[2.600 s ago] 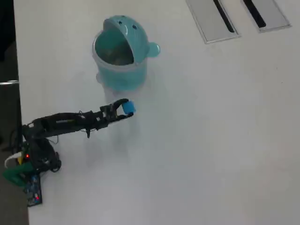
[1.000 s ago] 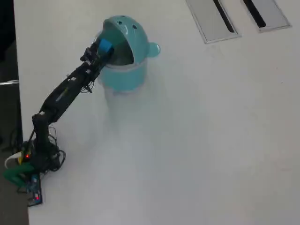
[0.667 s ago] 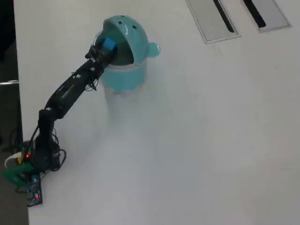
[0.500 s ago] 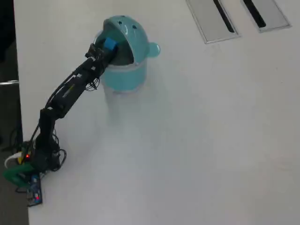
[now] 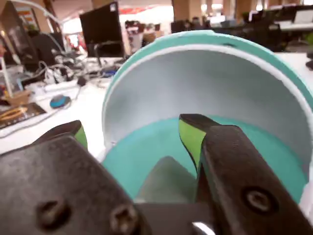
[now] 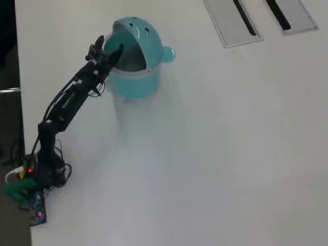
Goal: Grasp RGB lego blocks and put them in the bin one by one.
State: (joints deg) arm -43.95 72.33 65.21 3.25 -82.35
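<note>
Jaws stand apart and empty on the gripper (image 6: 108,47), poised at the left rim of the bin (image 6: 134,82) in the overhead view. No lego block shows anywhere; whether any lies inside, I cannot tell. Pulling away carelessly could snag the tilted lid (image 5: 210,73) and tip the tub.

My arm (image 6: 66,100) is slim, black, with loose cables; gripper (image 5: 132,134) jaws black, yellow-green pads, three screws; red light at base (image 6: 29,170).
</note>
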